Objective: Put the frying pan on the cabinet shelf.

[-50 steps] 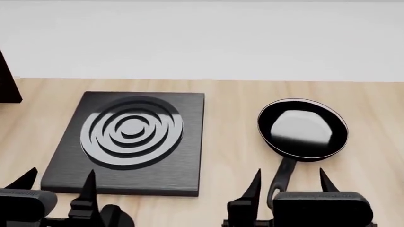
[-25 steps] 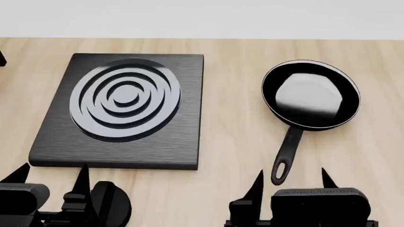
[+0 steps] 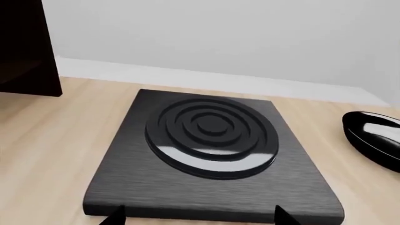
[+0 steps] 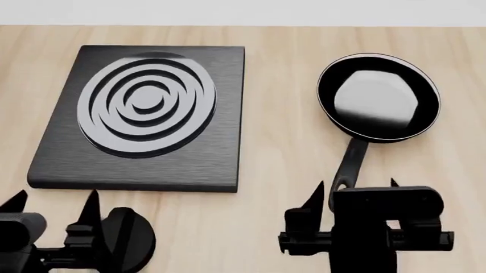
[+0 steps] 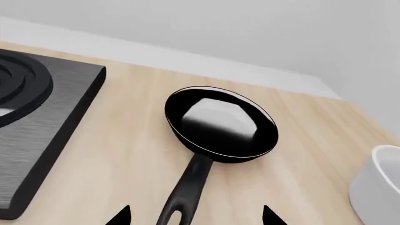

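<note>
The frying pan (image 4: 378, 96) lies flat on the wooden counter at the right, black with a grey-reflecting base and a thin pale rim. Its short handle (image 4: 350, 163) points toward me. My right gripper (image 4: 354, 191) stands open just behind the handle's eyelet end, one fingertip on each side of it. The right wrist view shows the frying pan (image 5: 220, 123) ahead of the right gripper (image 5: 194, 216), with the eyelet between the spread tips. My left gripper (image 4: 53, 203) is open over bare counter, before the plate's near edge. The cabinet (image 3: 25, 47) shows as a dark side panel.
A square black plate (image 4: 140, 116) with concentric rings lies left of the pan, and the left wrist view shows that square black plate (image 3: 209, 159) close ahead. A white bowl (image 5: 378, 187) stands to the pan's right. A pale wall (image 3: 250, 37) runs behind the counter.
The head view has tilted further down, so the plate and pan sit higher in it. The right gripper has come forward to the pan handle's end.
</note>
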### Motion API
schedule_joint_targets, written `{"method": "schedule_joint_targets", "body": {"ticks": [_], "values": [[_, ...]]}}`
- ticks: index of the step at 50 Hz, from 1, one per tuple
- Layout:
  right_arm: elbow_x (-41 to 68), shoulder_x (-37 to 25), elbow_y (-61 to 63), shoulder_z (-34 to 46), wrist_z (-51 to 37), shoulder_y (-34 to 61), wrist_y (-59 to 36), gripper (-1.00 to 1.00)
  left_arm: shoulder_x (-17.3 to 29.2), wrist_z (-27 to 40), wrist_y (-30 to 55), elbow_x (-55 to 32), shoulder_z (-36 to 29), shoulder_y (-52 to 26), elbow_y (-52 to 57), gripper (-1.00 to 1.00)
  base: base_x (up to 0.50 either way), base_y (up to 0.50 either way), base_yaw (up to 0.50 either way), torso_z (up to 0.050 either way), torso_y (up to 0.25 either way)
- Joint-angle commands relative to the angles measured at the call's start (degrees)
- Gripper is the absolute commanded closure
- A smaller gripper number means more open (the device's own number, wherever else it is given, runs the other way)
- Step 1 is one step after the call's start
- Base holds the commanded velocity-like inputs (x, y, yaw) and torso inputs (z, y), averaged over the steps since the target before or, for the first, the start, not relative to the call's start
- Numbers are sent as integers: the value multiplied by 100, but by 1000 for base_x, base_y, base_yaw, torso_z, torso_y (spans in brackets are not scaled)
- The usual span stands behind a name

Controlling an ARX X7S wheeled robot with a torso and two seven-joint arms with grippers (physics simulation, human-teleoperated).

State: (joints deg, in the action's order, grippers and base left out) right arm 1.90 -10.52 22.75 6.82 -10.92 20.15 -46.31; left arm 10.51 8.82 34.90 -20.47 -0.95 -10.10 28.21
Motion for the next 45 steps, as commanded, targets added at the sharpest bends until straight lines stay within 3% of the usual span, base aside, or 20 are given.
{"method": "schedule_joint_targets", "body": {"ticks": [1, 25, 45], "values": [[140, 40, -1148, -102, 153, 1002, -232, -100, -17, 83, 257, -167, 103, -38, 247, -100, 0, 4, -5, 0, 0], [150, 340, -4669, 97, 207, 2700, 582, -100, 84, 224, 475, -301, 73, -80, 348, -100, 0, 2, -2, 0, -2], [462, 631, -6627, -153, 132, 3174, 1599, -100, 143, 272, 436, -373, 87, -91, 316, -100, 0, 2, -3, 0, -2]]}}
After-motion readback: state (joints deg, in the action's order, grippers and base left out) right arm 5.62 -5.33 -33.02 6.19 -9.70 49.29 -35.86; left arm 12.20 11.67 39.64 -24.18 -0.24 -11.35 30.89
